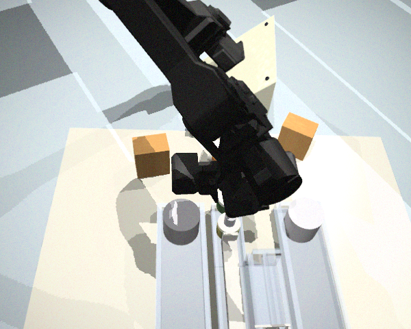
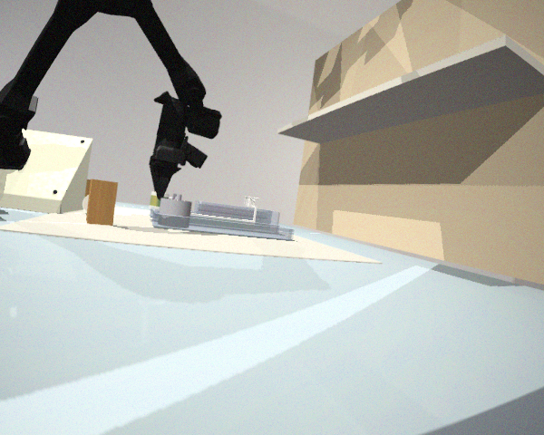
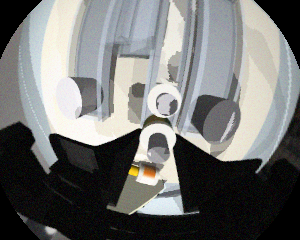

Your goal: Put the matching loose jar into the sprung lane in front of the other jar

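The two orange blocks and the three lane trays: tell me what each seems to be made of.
Orange blocks: probably wood or cardboard; flat matte tan-orange faces with no shine, grain not discernible.

Lane trays: look like pale grey plastic or light metal; smooth and slightly glossy. The pusher plate in the middle lane looks like opaque white plastic, though the jar mostly hides it.

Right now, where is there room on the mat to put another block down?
There is bare mat left of the grey cylinder, below the left orange block, and more right of the white cylinder. It is crowded in the middle, where the gripper holds a jar at the lane's front, close in front of the other jar.
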`<state>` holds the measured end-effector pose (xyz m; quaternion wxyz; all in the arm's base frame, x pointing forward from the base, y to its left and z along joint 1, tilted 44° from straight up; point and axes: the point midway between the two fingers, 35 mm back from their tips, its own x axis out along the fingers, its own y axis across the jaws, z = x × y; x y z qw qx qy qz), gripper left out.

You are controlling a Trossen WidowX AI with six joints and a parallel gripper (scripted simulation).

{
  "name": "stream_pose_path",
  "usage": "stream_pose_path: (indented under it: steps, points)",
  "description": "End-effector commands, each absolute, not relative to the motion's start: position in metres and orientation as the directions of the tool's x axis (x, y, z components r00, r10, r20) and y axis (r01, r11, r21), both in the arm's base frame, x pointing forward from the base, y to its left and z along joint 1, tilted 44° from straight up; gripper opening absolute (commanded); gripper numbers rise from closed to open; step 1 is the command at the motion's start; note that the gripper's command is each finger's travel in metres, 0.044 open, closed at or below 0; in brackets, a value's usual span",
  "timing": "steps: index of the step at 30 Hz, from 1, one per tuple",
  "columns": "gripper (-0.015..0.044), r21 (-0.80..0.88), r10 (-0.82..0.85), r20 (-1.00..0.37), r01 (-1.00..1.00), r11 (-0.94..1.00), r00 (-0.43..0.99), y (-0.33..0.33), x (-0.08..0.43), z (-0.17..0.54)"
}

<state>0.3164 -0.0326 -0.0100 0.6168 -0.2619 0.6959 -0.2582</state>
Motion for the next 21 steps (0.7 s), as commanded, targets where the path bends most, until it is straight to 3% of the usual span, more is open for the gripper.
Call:
stream_pose_path:
  steps: [1,21]
  points:
    - [0.0000,-0.687,-0.688,-0.723,-0.033,0.726,-0.072,-0.0312,0.3276,-0.0055]
    - [0.0000,-0.687,-0.688,-0.722,-0.032,0.726,-0.072,-0.0306,0.3345,-0.0042]
